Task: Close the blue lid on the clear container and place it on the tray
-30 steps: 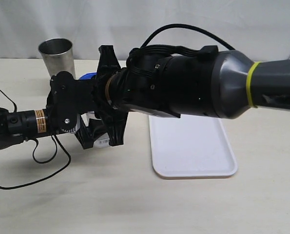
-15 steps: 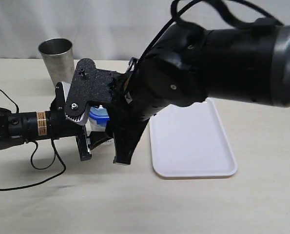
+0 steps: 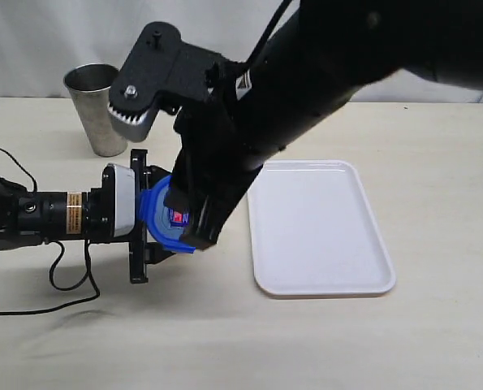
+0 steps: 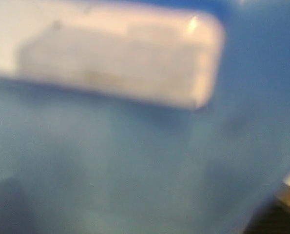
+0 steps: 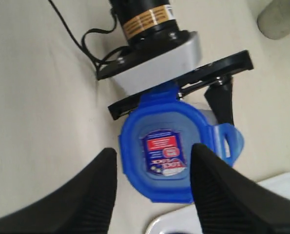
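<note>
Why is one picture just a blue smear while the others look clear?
Left wrist view: the blue lid sits too close to the lens, so all is blurred. Right wrist view: its sticker looks fairly sharp. Exterior view: even light, faint shadows.

Locate the left gripper (image 3: 148,216) low at the left, its arm lying along the table (image 3: 225,341). The lid (image 3: 158,213) sits tilted at its front. The right gripper (image 3: 191,224) hangs over the lid from above, partly covering it. The tray (image 3: 318,268) lies just right; a steel cup (image 3: 96,106) stands behind.
</note>
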{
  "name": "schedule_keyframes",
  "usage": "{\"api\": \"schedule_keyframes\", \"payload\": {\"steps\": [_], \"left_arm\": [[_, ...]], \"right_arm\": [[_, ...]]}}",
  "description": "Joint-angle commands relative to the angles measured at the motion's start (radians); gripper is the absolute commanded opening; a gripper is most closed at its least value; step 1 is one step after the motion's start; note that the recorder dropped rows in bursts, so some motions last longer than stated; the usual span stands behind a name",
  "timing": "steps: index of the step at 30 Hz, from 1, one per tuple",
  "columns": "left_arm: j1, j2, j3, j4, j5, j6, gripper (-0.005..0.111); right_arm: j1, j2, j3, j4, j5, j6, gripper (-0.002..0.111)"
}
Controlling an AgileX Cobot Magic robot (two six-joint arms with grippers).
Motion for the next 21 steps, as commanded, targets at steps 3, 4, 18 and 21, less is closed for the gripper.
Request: {"api": "schedule_keyframes", "payload": {"steps": [3,4,18,21], "left_arm": [[-0.043,-0.012,0.001,0.002,-0.032,-0.013,0.0],[-0.045,-0.012,0.001,0.0,-0.032,-0.015,0.0],[-0.045,-0.012,0.001,-0.03,-0.032,-0.046,0.0],[-0.045,-0.012,0.001,-0.03,-0.032,-0.081,0.0]], "right_arm": [[-0.115,0.138,-0.175,0.087,0.19,-0.038,0.045],[-0.121,0.161,-0.201,0.078,0.221,-0.038,0.045],[-0.119,0.304,-0.258,0.104,0.313,-0.163,0.034],[-0.119,0.328,-0.258,0.118,0.313,-0.159,0.032]]}}
